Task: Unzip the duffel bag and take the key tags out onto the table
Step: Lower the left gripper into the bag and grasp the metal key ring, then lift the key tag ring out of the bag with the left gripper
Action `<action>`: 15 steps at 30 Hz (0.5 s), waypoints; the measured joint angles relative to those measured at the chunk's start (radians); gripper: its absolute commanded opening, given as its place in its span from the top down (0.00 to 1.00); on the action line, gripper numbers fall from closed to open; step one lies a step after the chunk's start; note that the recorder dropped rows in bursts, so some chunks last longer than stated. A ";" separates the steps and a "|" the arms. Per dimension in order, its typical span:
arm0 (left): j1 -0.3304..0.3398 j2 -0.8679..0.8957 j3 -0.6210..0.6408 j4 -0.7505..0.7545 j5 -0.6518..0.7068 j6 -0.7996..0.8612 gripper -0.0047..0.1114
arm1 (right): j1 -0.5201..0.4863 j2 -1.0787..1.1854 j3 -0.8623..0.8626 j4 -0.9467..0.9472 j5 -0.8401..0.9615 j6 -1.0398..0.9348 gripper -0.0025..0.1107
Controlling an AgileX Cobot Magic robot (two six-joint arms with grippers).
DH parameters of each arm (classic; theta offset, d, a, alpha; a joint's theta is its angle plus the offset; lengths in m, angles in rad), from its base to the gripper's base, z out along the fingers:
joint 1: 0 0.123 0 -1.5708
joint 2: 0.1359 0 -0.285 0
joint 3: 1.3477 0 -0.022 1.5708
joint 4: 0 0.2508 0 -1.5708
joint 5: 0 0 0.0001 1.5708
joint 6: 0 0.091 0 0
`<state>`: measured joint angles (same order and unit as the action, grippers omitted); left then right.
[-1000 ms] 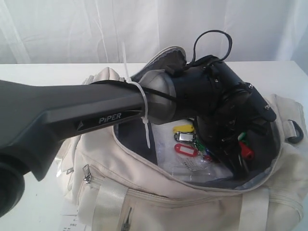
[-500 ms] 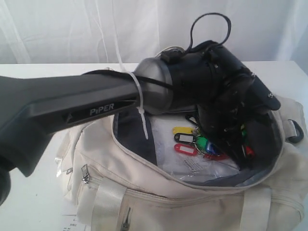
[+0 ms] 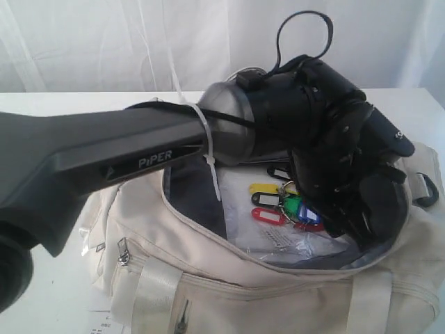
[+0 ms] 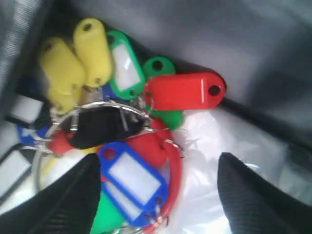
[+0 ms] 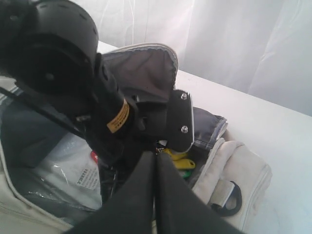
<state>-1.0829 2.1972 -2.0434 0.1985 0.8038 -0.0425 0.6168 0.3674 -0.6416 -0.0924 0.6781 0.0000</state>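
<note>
Many little key tags (image 3: 285, 205) in red, green, yellow and blue sit on a metal ring inside the open duffel bag (image 3: 278, 292). They lie on top of a see-through packet (image 3: 292, 243). The left gripper (image 4: 159, 158) hangs just over the tags. Its two fingers (image 4: 73, 200) are spread wide and hold nothing. The right gripper (image 5: 156, 161) is by the bag with its fingers pressed together. Nothing is pinched there. The bag rests on the white table (image 3: 417, 104).

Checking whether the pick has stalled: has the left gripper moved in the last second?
Yes. The left gripper shifted right, toward the dark ring at the duffel bag's end, and slightly up.
</note>
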 measured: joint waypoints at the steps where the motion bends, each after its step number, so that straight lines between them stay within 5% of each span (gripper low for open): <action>1: 0.000 0.011 0.000 -0.005 0.000 0.000 0.35 | 0.000 0.000 0.000 0.000 0.000 0.000 0.98; 6: 0.000 0.060 -0.012 -0.016 -0.021 0.000 0.40 | 0.000 0.000 0.000 0.000 0.000 0.000 0.98; 8: 0.000 0.065 -0.012 -0.016 -0.028 0.000 0.51 | 0.000 0.000 0.000 0.000 0.000 0.000 0.98; 12: 0.000 0.071 -0.019 0.013 -0.006 0.000 0.94 | 0.000 0.000 0.000 0.000 0.000 0.000 0.98; 15: -0.002 0.073 -0.039 0.027 0.075 -0.002 0.96 | 0.000 0.000 0.000 0.000 0.000 0.000 0.98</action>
<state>-1.0847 2.2707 -2.0828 0.2251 0.8788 -0.0443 0.6168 0.3674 -0.6416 -0.0924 0.6781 0.0000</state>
